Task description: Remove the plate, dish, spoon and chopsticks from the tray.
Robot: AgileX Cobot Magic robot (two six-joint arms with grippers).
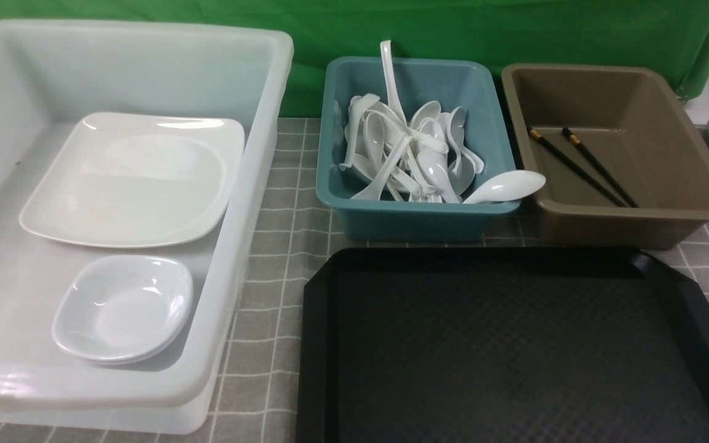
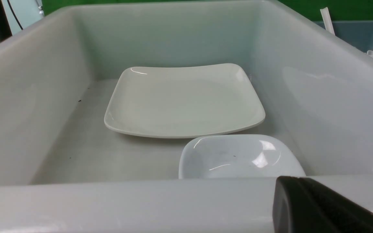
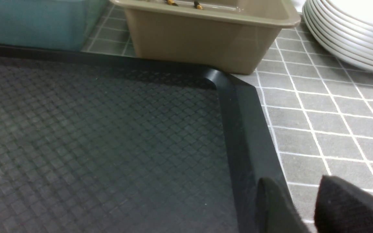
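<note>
Fingers of the left gripper (image 2: 322,207) are closed together, empty, outside the near wall of the white tub (image 1: 250,258); the right gripper (image 3: 306,207) stands with a narrow gap, holding nothing, above the black tray's (image 1: 514,344) rim. Tub holds the plate (image 1: 133,178) and small dish (image 1: 122,307). One spoon (image 1: 505,186) lies across the teal tub (image 1: 416,215) rim. Chopsticks (image 1: 582,165) lie in the brown tub (image 1: 631,209).

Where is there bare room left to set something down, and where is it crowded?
Free: the whole tray; the brown tub right of the chopsticks; the white bin floor left of the plate and dish. Crowded: the teal tub, heaped with spoons.
</note>
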